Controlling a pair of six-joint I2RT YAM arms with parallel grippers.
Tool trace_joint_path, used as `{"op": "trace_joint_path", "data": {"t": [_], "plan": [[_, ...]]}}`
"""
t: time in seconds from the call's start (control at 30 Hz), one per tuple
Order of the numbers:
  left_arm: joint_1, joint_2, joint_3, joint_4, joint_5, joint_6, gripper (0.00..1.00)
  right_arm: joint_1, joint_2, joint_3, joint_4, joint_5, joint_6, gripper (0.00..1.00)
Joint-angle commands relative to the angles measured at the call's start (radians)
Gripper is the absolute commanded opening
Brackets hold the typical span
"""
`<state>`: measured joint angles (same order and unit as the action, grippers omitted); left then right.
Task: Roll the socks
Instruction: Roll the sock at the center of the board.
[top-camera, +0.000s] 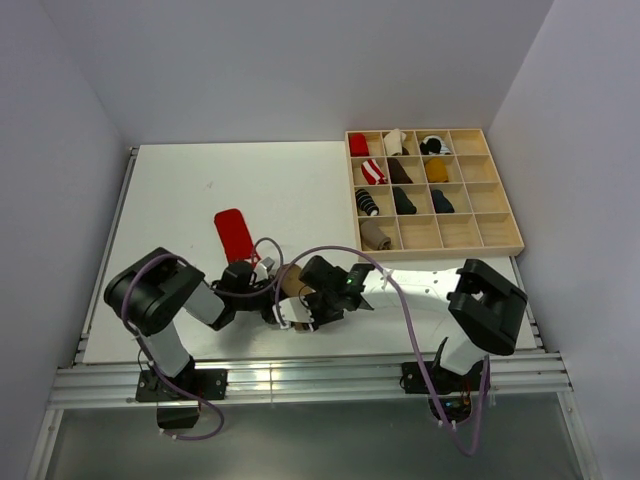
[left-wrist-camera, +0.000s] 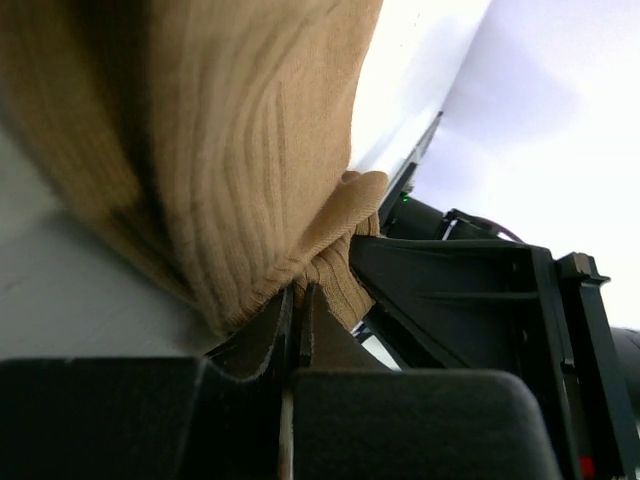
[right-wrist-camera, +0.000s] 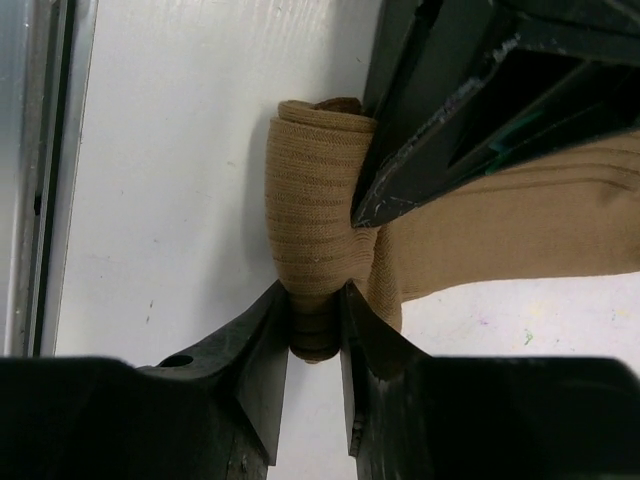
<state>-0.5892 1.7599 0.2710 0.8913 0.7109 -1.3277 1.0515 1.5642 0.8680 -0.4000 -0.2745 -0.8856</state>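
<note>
Tight grip: the right gripper (right-wrist-camera: 315, 335) clamps narrowly on the rolled end of the tan-brown ribbed fabric sock (right-wrist-camera: 315, 220), which lies on the white counter (right-wrist-camera: 180, 200) close to its near edge. The left gripper (left-wrist-camera: 296, 325), clenched almost to touching, pinches a fold of the same sock just beside the roll. From above, both grippers hide most of the sock, and its unrolled length runs out of the wrist views. The bright red fabric sock (top-camera: 234, 232) lies flat just beyond, well apart from the wooden compartment tray (top-camera: 497, 230).
</note>
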Motion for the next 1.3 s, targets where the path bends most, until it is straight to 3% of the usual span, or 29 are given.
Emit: {"op": "trace_joint_path", "data": {"t": [0.0,0.13,0.53,0.9,1.27], "plan": [[-0.001,-0.062,0.054,-0.308,-0.011,0.120,0.01,0.008,0.051,0.049,-0.114,-0.032,-0.022,0.29],[0.017,-0.135,0.141,-0.520,-0.065,0.223,0.07,0.010,0.059,0.054,-0.175,-0.049,-0.010,0.27],[0.054,-0.229,0.283,-0.797,-0.122,0.381,0.13,0.008,0.095,0.062,-0.215,-0.025,0.031,0.25],[0.094,-0.258,0.309,-0.887,-0.165,0.456,0.19,0.010,0.099,0.059,-0.217,-0.011,0.030,0.25],[0.101,-0.056,0.439,-0.879,-0.183,0.472,0.14,0.008,0.083,0.100,-0.269,-0.008,0.011,0.24]]}}
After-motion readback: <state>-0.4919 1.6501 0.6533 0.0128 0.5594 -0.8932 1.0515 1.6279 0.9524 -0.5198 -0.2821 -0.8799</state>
